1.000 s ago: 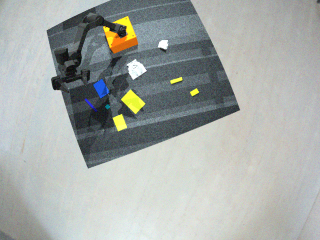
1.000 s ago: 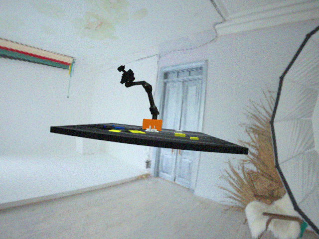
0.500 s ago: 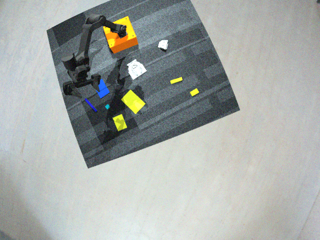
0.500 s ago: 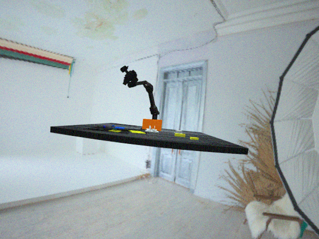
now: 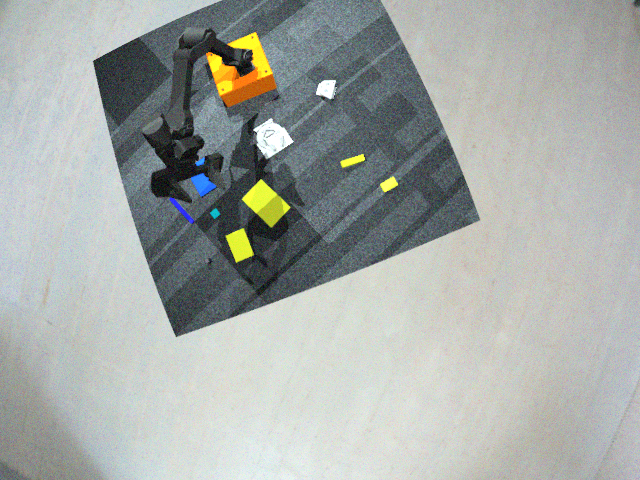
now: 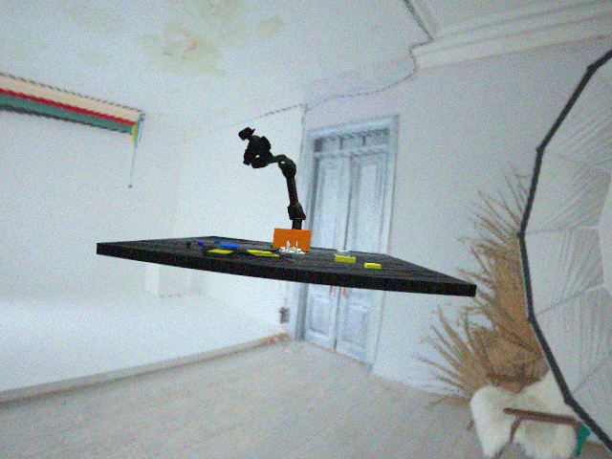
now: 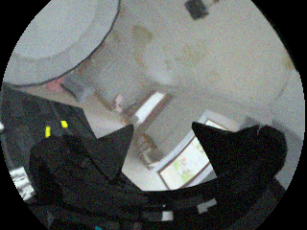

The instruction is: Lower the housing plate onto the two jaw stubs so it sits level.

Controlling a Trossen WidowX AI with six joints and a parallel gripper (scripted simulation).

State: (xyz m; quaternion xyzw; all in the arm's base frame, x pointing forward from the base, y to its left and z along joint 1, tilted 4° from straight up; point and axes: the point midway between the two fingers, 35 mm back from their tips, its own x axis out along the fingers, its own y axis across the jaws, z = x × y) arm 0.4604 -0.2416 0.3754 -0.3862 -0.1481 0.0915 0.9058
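A white assembly (image 5: 272,138) (image 6: 293,250) with thin upright parts sits on the dark table in front of the orange block; part of it shows at the left edge of the wrist view (image 7: 21,184). A smaller white piece (image 5: 326,88) (image 6: 341,252) lies apart from it, farther right. I cannot tell for certain which white part is the housing plate, nor make out the pins or jaw stubs. My gripper (image 5: 207,194) (image 7: 164,126) is open and empty, high above the table and away from both white things. Its fingers point outward at the room.
An orange block (image 5: 250,88) (image 6: 292,239) stands at the arm's base. Two yellow plates (image 5: 239,245) (image 5: 256,194), two yellow bars (image 5: 352,160) (image 5: 388,184), a blue plate (image 5: 204,187), a blue strip (image 5: 181,210) and a cyan piece (image 5: 215,213) lie on the table.
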